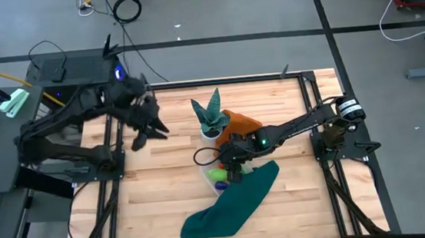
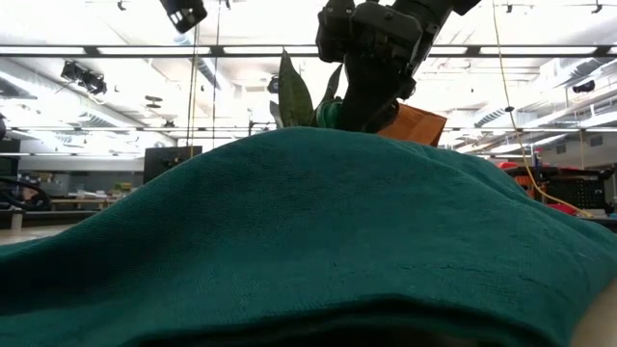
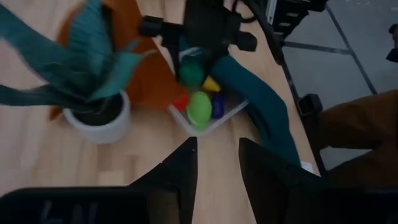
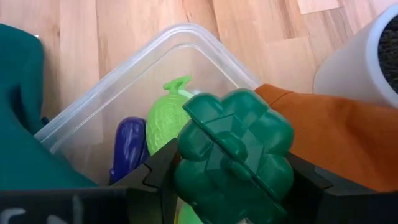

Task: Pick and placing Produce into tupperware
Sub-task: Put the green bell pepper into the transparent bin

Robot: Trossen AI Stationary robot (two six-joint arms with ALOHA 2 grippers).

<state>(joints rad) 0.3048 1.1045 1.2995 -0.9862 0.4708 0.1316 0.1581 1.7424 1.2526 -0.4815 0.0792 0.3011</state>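
Gripping lumpy dark-green produce (image 4: pixel 233 155), right gripper (image 4: pixel 231 180)

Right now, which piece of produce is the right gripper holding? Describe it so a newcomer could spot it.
Find the white plant pot mid-table; beside it sits the clear tupperware. Over it, the right gripper clamps a dark green, lumpy piece, darker and knobblier than the smooth light-green one inside.

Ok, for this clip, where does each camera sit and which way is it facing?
High: overhead, straight down; both arms, the left claw empty and moving, the right claw over the tupperware.
Low: table height, mostly blocked by the green cloth; the right arm drops in.
Left wrist: past its open fingers toward the tupperware.
Right wrist: down into the tupperware, gripping dark green produce.
Both wrists share the light green piece.
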